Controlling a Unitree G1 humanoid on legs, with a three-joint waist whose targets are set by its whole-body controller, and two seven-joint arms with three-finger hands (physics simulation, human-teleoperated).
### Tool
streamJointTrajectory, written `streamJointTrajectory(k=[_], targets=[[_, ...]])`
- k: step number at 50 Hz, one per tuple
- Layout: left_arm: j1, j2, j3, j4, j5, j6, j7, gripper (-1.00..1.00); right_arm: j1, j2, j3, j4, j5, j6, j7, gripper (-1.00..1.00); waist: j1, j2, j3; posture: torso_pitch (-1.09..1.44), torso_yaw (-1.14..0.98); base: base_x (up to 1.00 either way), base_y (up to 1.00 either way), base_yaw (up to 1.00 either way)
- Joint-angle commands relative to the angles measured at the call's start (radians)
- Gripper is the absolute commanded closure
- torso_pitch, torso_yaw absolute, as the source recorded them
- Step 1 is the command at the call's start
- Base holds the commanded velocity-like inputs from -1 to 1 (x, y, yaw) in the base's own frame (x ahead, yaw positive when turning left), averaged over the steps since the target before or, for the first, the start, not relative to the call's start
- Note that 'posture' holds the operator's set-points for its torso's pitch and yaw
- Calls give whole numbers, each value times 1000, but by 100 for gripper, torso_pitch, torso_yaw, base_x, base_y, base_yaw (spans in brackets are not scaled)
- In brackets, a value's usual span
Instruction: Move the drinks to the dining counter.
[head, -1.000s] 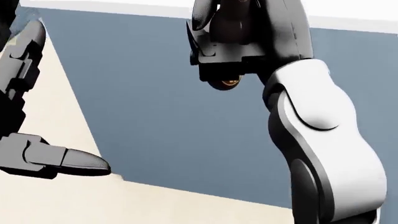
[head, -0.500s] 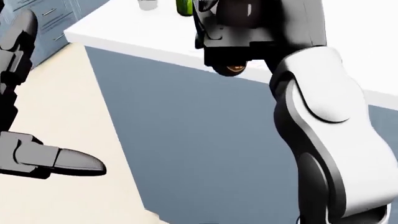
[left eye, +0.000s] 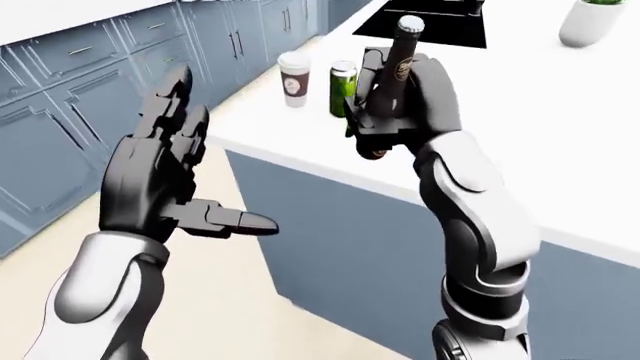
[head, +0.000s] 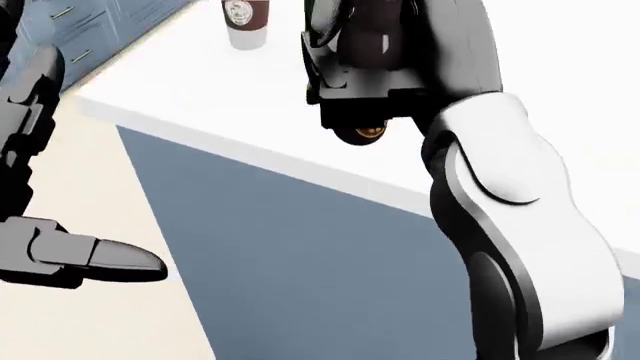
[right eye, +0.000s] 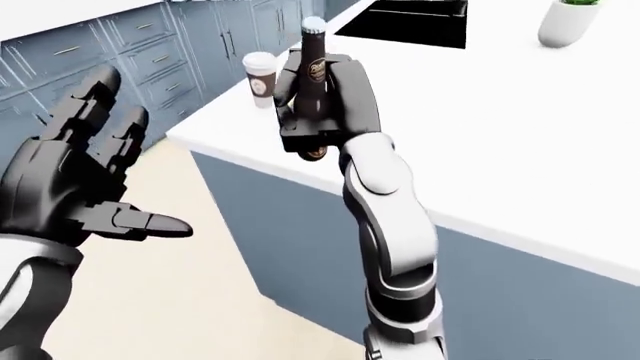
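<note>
Right hand (left eye: 400, 97) clenched around a dark bottle (left eye: 398, 60), held upright at upper centre of the left-eye view, over the edge of the white bench (left eye: 560, 150). Bottle cap (left eye: 411, 25) poking out above the fingers, base showing below the palm. Just left of the bottle, a green can (left eye: 343, 88) standing on the bench, partly hidden by the hand. Further left, near the bench corner, a paper cup (left eye: 294, 79) with a white lid, upright, apart from the can. Left hand (left eye: 160, 176) released at left of the same view, fingers spread and pointing up, thumb (left eye: 225, 220) jutting right, gripping nothing, over the cream floor (left eye: 230, 300). Black sink (left eye: 425, 22) at top centre, white pot (left eye: 590, 22) at upper right. Blue cabinets (left eye: 70, 97) along upper left.
</note>
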Motion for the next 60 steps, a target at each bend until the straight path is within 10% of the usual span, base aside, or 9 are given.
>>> streamJointTrajectory(k=[1,4,5,13,15,24,25,31,60], targets=[[-32,8,5,-38,-6,-19,3,-100,-43,-9,-25,-40,-9,-23,-12,100,-5,17,-40,0,0,0,0,0],[-25,8,3,-33,-5,-30,3,-100,-43,-6,-28,-35,-1,-17,-17,100,8,-13,-56,0,0,0,-26,0],[-24,8,3,-33,-5,-32,3,-100,-41,-7,-28,-31,0,-18,-19,100,-26,33,-40,0,0,0,0,-88],[-17,6,-2,-29,-1,-41,2,-100,-38,-15,-33,-27,12,-23,-23,100,-9,-53,-78,0,0,0,0,-100],[-21,6,-2,-30,-1,-38,3,-100,-38,-22,-16,-23,-4,-26,-21,100,13,-48,-23,0,0,0,0,-50],[3,4,20,-57,-16,-33,-2,-100,-34,-4,-7,-26,-34,-32,7,100,-19,58,-41,0,0,0,0,0],[-1,2,10,-67,-16,-26,4,-100,-55,-4,-8,65,-48,-78,5,100,-14,5,-29,0,0,0,0,0],[-9,9,29,-78,-32,-9,4,-100,-86,10,-7,143,-73,-110,3,100,3,-11,-52,0,0,0,0,0],[0,24,38,-77,-52,-19,15,-100,-78,33,-11,523,-131,-333,-113,100,2,-3,-49,0,0,0,0,0]])
